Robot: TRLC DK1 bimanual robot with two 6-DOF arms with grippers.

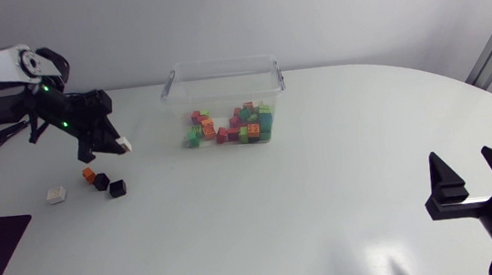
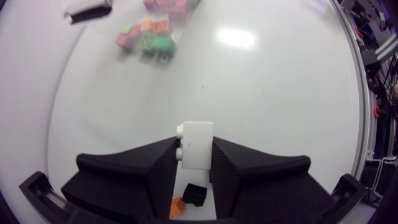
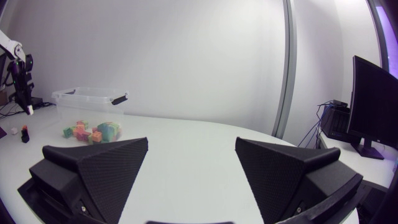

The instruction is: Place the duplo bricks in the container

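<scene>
Holding a white brick in the left gripper above the table's left edge, short of the container at the far edge, with loose bricks beneath. Right gripper parked at the near right corner.

Left wrist: clamped on the white brick from both sides. Seemingly mid-carry, so next calls for clearing the container's rim, then releasing.

Right wrist: fingers wide apart, gripping nothing.

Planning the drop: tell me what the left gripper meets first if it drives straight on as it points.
Probably bare table, short of the container; the left gripper, shut on a white brick, tilts down at it. Depth is unclear.
</scene>
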